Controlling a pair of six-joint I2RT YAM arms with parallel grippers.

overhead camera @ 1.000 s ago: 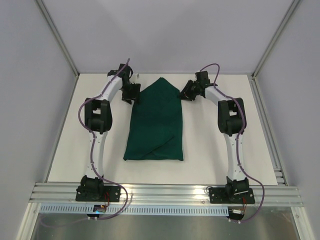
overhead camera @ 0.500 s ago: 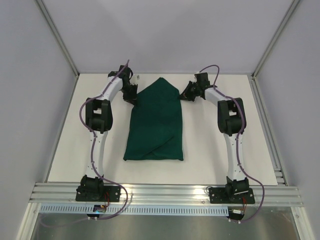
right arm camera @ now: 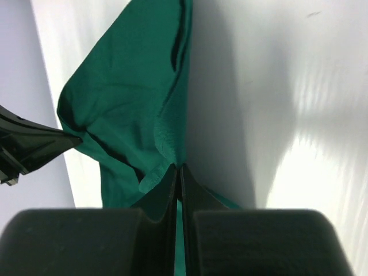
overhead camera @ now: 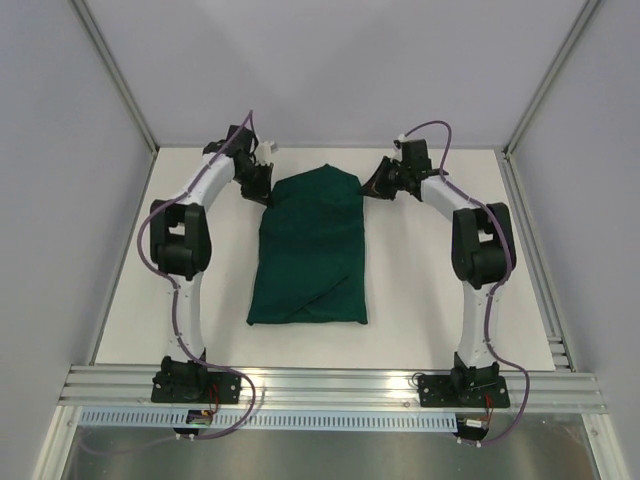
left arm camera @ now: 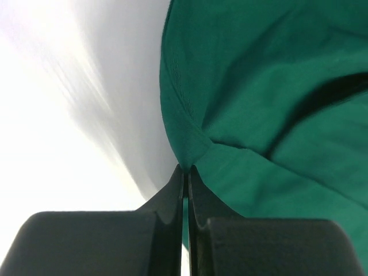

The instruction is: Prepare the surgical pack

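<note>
Pinching both far corners of dark green cloth, one gripper per corner.
At far-left corner, left gripper has fingers pressed together w/ fabric nipped at the tips; right gripper likewise clamped on far-right corner edge. Cloth sits mid white table as folded bundle, near end flat, far end narrowing btwn the grippers.

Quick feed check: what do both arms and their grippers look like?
The left arm and right arm share white links and bulky black joint housings; a purple cable loops along each. The left gripper and right gripper have dark, matte, wedge-shaped fingers.
</note>
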